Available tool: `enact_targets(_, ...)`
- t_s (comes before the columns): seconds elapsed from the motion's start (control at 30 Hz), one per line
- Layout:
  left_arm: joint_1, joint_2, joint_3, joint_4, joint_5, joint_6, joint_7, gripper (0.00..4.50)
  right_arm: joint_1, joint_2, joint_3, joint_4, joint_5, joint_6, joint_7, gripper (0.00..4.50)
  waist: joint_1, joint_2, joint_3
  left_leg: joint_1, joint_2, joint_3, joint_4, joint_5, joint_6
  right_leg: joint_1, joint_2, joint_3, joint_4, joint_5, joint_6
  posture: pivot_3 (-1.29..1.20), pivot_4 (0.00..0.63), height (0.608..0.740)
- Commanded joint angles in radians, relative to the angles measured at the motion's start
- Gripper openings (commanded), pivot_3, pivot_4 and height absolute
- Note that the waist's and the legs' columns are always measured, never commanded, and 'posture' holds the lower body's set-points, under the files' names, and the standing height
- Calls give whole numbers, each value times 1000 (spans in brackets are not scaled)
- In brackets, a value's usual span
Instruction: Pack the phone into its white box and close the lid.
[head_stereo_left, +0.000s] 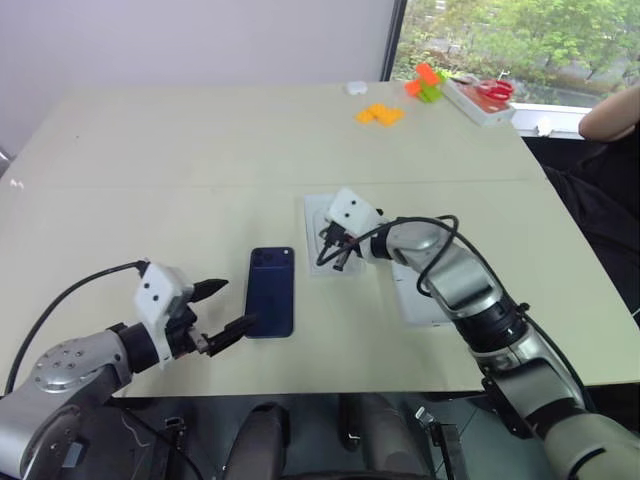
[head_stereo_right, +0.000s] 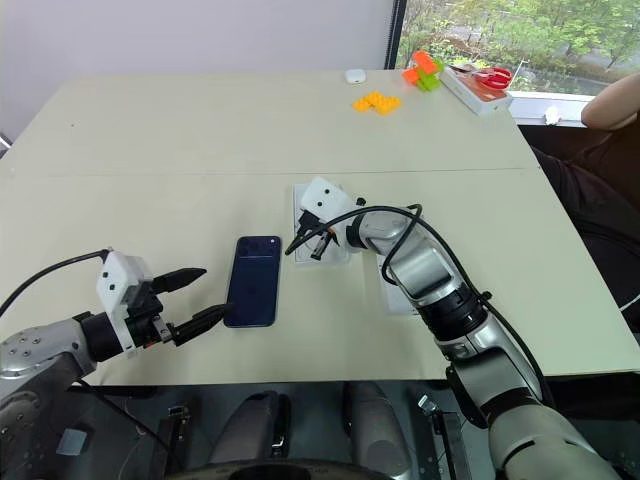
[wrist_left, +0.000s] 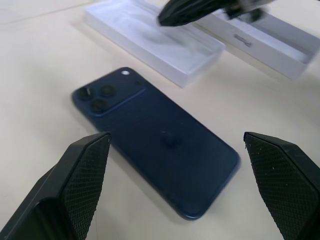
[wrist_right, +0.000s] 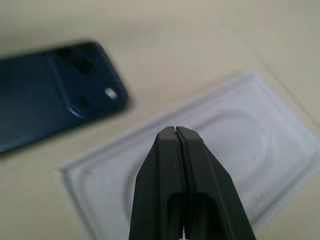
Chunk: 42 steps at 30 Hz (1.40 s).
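Observation:
The dark blue phone (head_stereo_left: 270, 292) lies flat on the table, back up, camera cluster at its far end. My left gripper (head_stereo_left: 228, 307) hovers just left of its near end, open, its fingers (wrist_left: 82, 170) pointing towards the phone (wrist_left: 155, 145) without touching it. My right gripper (head_stereo_left: 330, 252) is shut on nothing, its tip (wrist_right: 175, 131) just above a shallow white box half with an oval recess. A shallow white shell (head_stereo_left: 415, 302) with a pale inside lies under my right forearm; I cannot tell whether it is the white box or the lid.
At the table's far right lie orange blocks (head_stereo_left: 380, 114), a green and orange toy (head_stereo_left: 427, 82) and a white tray with red scissors (head_stereo_left: 482, 98). A small white object (head_stereo_left: 355, 88) sits near them. A person's arm (head_stereo_left: 612, 112) rests beyond the right edge.

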<state>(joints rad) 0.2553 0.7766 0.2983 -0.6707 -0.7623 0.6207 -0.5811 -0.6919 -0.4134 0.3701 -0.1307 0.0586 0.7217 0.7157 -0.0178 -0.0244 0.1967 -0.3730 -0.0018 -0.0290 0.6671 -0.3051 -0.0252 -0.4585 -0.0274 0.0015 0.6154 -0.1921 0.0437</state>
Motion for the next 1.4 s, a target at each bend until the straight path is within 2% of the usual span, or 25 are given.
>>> enact_targets(0.03,-11,-7,57,-14,-36,34,27,4500,40,-32,-41,-112,42,-46,49,40,1,0,0,0,0,0,0,0,0,1,0,0,0,0,0,0,150,740)
enact_targets(0.2,-48,-21,164,71,-208,237,180,4500,114,-89,-30,-272,119,-24,142,40,1,0,0,0,0,-1,0,0,0,1,0,0,1,0,0,0,150,740)
enact_targets(0.3,-71,-34,214,117,-332,338,268,4500,142,-126,14,-308,105,-15,160,40,-2,0,0,2,1,-1,1,0,0,1,0,0,2,0,0,0,150,740)
enact_targets(0.43,-105,-26,190,137,-410,479,417,4500,135,-140,90,-272,46,41,133,40,-1,-1,-1,3,1,-1,1,0,0,1,0,0,4,0,0,0,150,740)
enact_targets(0.5,-157,12,139,179,-498,603,470,4500,126,-137,106,-260,34,55,125,40,3,-1,-1,3,0,-1,2,0,0,1,0,0,5,0,0,0,150,740)
enact_targets(0.6,-214,12,98,225,-629,674,541,4500,121,-147,131,-263,24,57,139,40,4,-1,-1,3,-1,-1,2,1,-1,2,1,-1,6,0,-1,0,150,740)
enact_targets(0.8,-275,-18,-25,282,-838,670,717,4500,119,-127,195,-233,-19,66,126,40,4,-1,-1,8,-1,-2,2,1,-1,8,-1,0,5,1,-1,0,150,740)
enact_targets(0.93,-290,-17,-93,303,-952,614,812,4500,95,-81,220,-170,-51,79,99,40,4,-1,-2,19,-1,-2,0,1,-1,19,-2,0,0,-3,-4,0,150,740)
enact_targets(1.2,-309,28,-186,309,-1060,526,890,4500,55,10,267,-72,-77,47,104,40,5,-1,-3,19,-2,-2,0,1,-1,19,-2,0,0,-2,-5,0,150,740)
enact_targets(1.4,-305,30,-227,307,-1125,459,922,4500,50,40,266,-49,-84,32,116,40,5,-1,-3,19,-2,-2,0,1,-1,19,-2,0,0,-2,-5,0,150,740)
